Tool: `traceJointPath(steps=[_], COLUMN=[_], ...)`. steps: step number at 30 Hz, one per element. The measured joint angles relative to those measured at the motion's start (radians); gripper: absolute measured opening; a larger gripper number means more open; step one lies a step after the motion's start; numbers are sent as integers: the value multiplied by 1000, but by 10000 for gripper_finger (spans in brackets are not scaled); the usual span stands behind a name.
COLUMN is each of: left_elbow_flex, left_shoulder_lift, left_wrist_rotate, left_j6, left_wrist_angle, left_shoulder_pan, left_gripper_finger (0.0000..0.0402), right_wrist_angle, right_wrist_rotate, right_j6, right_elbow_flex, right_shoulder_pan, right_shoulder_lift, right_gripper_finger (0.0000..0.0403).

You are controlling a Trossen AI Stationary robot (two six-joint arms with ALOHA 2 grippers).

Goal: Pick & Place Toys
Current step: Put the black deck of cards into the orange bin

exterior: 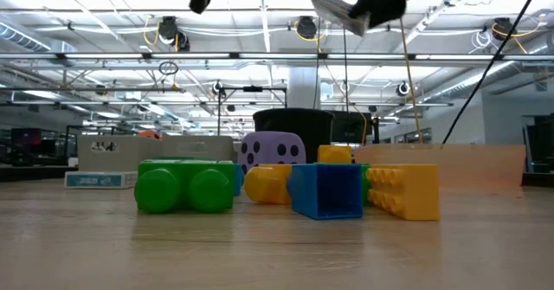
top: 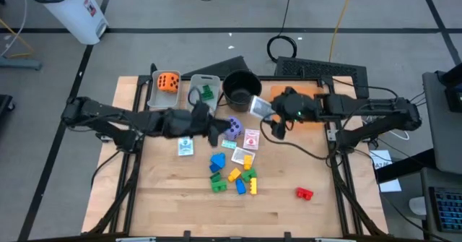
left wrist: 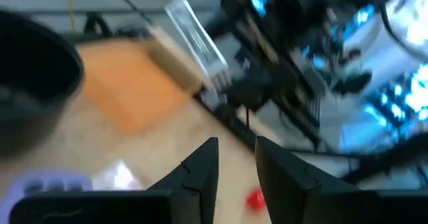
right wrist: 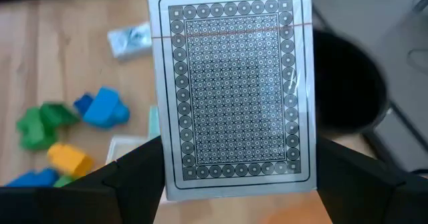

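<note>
Over the wooden surface (top: 173, 206), your right gripper (right wrist: 234, 164) is clamped on a card deck (right wrist: 235, 90) beside the black pot (top: 240, 88); your left gripper (left wrist: 234, 158), fingers slightly apart, holds nothing.

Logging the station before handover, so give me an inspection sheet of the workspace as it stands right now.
Surface: wooden table, dry, no spills seen.
Job's things: block cluster mid-table; red block apart; purple die; orange die in a grey bin; cards lying flat.
Clutter: black pot.
Grippers: right gripper shut on a card deck near the pot; left gripper empty, jaws slightly apart, above the die.
Cables: black cable hanging from the right arm above the table.
Surroundings: keyboard, white bin.
</note>
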Motion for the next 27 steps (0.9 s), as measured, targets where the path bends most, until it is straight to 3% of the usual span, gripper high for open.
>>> traceJointPath(steps=[7, 13, 20, 27], left_elbow_flex=[0, 0, 0, 2], left_shoulder_lift=[0, 0, 0, 29], left_wrist_rotate=[254, 467, 538, 564], left_j6=[3, 23, 85, 115], left_wrist_angle=[89, 100, 86, 94], left_shoulder_pan=[234, 387, 450, 452], left_gripper_finger=[113, 186, 264, 286], right_wrist_angle=[1, 29, 96, 140], right_wrist_rotate=[27, 58, 59, 59], right_j6=[-59, -56, 3, 1], right_elbow_flex=[145, 182, 184, 184], right_shoulder_pan=[-41, -63, -72, -72], right_shoulder_lift=[120, 185, 227, 272], right_gripper_finger=[318, 318, 318, 318])
